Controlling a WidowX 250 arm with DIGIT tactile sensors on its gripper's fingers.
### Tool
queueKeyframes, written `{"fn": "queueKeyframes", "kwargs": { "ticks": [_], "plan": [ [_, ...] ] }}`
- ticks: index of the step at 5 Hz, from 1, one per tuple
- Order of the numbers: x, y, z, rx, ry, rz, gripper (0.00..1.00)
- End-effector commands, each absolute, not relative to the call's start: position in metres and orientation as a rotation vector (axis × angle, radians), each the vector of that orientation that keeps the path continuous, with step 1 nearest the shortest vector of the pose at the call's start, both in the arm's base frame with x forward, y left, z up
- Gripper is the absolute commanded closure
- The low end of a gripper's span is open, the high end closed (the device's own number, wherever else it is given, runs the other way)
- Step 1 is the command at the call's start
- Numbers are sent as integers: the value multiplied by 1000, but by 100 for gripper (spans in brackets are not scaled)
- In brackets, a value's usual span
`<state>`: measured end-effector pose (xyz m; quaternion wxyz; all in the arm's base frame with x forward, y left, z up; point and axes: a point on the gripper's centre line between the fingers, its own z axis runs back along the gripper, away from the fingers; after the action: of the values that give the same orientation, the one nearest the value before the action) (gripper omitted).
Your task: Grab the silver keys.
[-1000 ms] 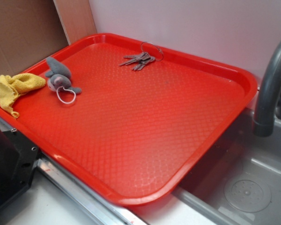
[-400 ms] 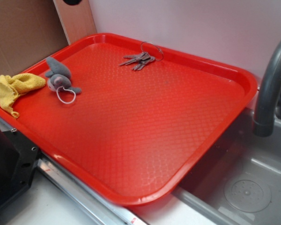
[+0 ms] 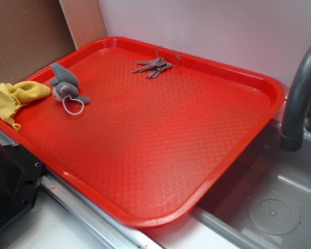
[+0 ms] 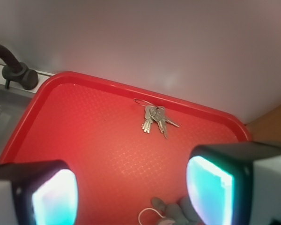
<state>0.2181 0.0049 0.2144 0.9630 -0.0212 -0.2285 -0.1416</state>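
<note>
Keys lay against the far rim of the red tray, untouched. My gripper hung well short, fingers apart; I judged I should straddle the fanned blades, not the thin ring.

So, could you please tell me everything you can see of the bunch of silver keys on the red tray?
The bunch of dull grey-silver metal keys holds several small keys fanned out from a thin round wire ring. It lies flat on the textured red plastic tray, close to the far rim by the white wall, with the ring leaning towards that rim. Nothing else touches it. In the wrist view it lies ahead of the open gripper, well apart from the fingers.
</note>
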Motion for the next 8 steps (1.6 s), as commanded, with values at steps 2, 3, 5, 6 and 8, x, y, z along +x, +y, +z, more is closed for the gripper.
{"fn": "queueKeyframes", "kwargs": {
  "ticks": [2, 3, 5, 6, 8],
  "plan": [
    [266, -3, 189, 56, -434, -285, 0],
    [288, -5, 167, 137, -388, -288, 0],
    [307, -3, 141, 216, -378, -476, 0],
    [319, 1, 120, 202, -388, -529, 0],
    [348, 9, 94, 201, -379, -531, 0]
  ]
}}
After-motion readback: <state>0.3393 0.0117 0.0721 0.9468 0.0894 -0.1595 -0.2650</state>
